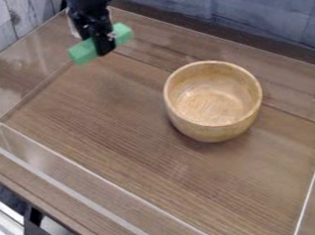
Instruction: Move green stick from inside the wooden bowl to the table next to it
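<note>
black gripper (95,38) upper left of frame, clamped on green stick (99,44), held just above table (122,131), wooden bowl (214,100) sitting empty center-right, well apart from the stick

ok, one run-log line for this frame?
phase: carry | tool: shut on green stick, above table | wooden bowl: empty, to the right in camera view | stick: not yet placed
</note>
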Controlling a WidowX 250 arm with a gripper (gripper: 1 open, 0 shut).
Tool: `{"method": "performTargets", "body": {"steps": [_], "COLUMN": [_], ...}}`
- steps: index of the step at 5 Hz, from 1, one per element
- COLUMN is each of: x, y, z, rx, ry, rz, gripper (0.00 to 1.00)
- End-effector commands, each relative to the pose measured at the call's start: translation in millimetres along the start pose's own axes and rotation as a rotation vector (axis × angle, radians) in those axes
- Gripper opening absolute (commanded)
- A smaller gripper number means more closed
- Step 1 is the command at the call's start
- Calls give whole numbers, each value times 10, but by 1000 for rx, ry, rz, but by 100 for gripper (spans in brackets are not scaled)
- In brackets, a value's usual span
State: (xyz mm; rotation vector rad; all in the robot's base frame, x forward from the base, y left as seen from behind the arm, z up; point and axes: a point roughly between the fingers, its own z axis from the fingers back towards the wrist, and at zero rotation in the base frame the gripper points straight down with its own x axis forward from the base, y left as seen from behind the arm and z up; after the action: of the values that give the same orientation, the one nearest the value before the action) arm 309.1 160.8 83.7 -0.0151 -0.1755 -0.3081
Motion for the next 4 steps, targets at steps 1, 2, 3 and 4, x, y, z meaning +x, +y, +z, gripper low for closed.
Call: {"method": "performTargets", "body": {"steps": [1, 2, 3, 4], "x": [145, 279, 404, 387], "y": [184, 168, 158, 109], "z": [142, 72, -1, -63], "rx": [48, 46, 39, 31], "ry": [-52, -61, -69, -71], "rz": [20, 29, 35, 47], "gripper": [0, 0, 0, 0]}}
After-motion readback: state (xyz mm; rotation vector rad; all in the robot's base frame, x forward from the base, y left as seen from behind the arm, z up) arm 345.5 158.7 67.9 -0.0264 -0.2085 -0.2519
